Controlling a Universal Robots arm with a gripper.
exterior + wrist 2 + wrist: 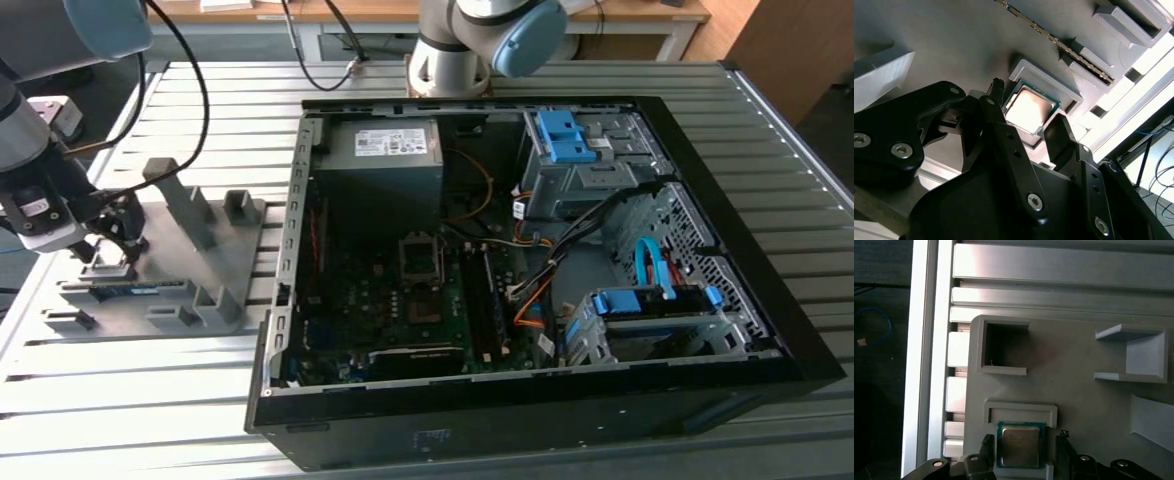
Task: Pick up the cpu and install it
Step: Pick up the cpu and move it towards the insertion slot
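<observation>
You haven't lifted it yet: the small square silver-grey cpu (1020,446) lies in the grey plastic fixture (220,275) (exterior view's left), black gripper (1028,104) spread wide astride it; installing remains.

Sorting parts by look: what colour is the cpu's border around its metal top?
Teal green on the cpu, clearest in the first wrist view.

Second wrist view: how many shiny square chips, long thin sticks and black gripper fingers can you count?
cpu: 1
memory stick: 1
gripper fingers: 2
Total: 4
</observation>
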